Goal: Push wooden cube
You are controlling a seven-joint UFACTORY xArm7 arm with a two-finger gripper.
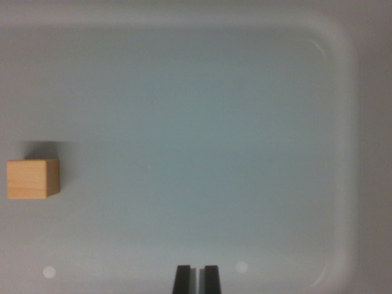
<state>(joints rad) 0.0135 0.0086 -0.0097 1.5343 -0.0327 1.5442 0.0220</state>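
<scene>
Cube: small light-brown wooden cube rests on the pale grey tray, far toward the wrist view's left.
Gripper: black two-fingered gripper, fingers nearly together, holding nothing, well apart from the cube.
Approach: lower beside it, then push squarely through a flat face.

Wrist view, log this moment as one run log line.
phase: approach | small light-brown wooden cube: wrist view's left, on pale grey tray, untouched | black gripper: bottom centre, fingers nearly together, holding nothing, apart from cube
</scene>
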